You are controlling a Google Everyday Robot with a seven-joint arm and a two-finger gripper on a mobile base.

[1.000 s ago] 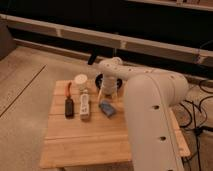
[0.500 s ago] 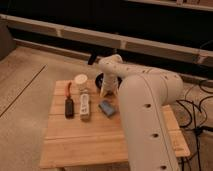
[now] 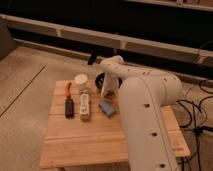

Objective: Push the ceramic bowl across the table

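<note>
The dark glossy ceramic bowl (image 3: 101,79) sits near the far edge of the wooden plank table (image 3: 95,140), mostly hidden behind my arm; only its rim shows, left and right. My gripper (image 3: 106,91) hangs down over the bowl's near side, at or against it. The white arm (image 3: 145,110) rises from the lower right and bends over the table's right half.
A cream round cup (image 3: 80,81) stands just left of the bowl. A dark tool with an orange handle (image 3: 69,102) and a white oblong object (image 3: 85,105) lie at the left. A flat blue block (image 3: 105,107) lies just in front of the gripper. Cables lie on the floor at right.
The arm has swung slightly left and the gripper has kept about the same height by the bowl. The bowl and the other objects have stayed about where they were.
</note>
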